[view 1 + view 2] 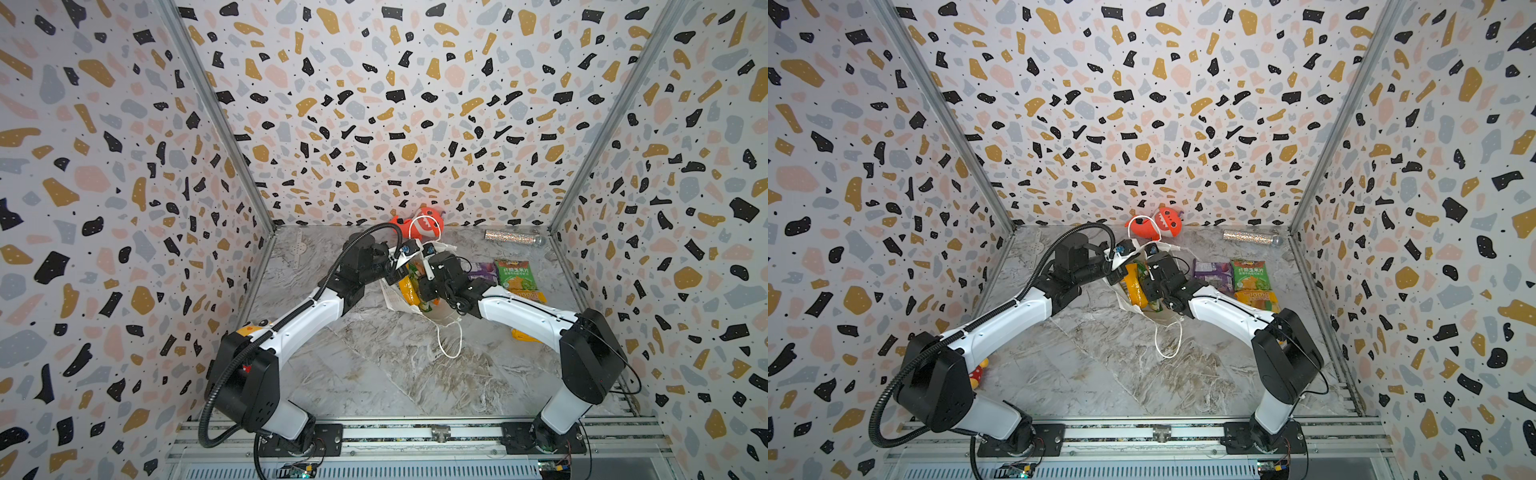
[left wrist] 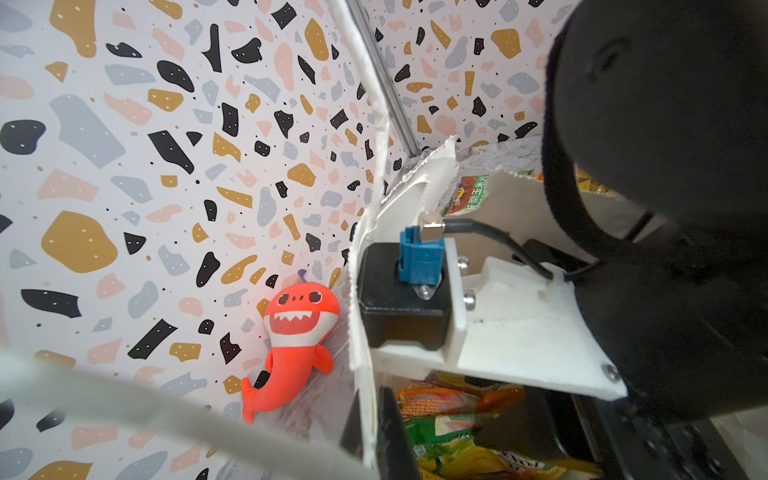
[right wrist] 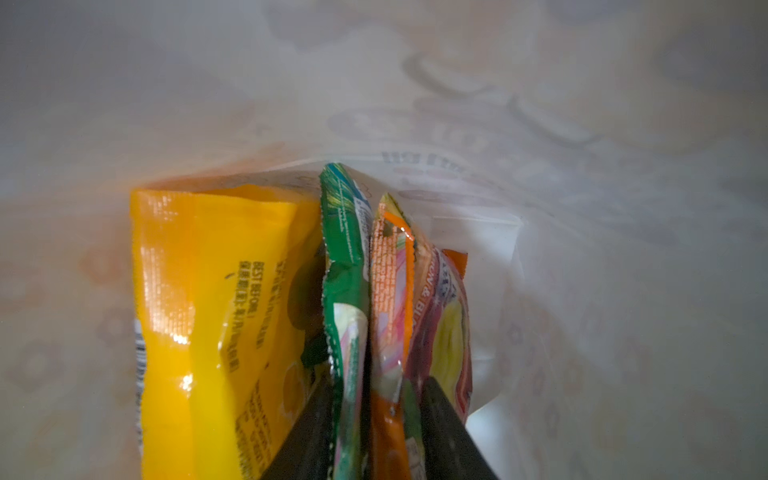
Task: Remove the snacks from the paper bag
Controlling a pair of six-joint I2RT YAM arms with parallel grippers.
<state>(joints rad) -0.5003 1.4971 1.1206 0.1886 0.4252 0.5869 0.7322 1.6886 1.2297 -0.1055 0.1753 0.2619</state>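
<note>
Right wrist view: right gripper (image 3: 379, 399) deep inside paper bag (image 3: 602, 270), jaws parted astride edges of green packet (image 3: 347, 270) and orange packet (image 3: 390, 291), not yet squeezing; risk of lifting two at once. Yellow packet (image 3: 208, 311) crowds one side. Left gripper (image 2: 370, 432) clamped on bag rim, propping mouth wide for access. Bag sits mid-table between arms. Purple packet (image 1: 1212, 272), corn-chip packet (image 1: 1250, 276) already out, beside bag. Shark plush (image 2: 299, 332), silver tube (image 1: 1250, 236) by back wall, clear of work.

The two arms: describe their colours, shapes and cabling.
Both the left arm and right arm have rounded white link shells with boxy black joint housings. A ribbed black hose runs along the left arm; thin black wires hang from the right.
</note>
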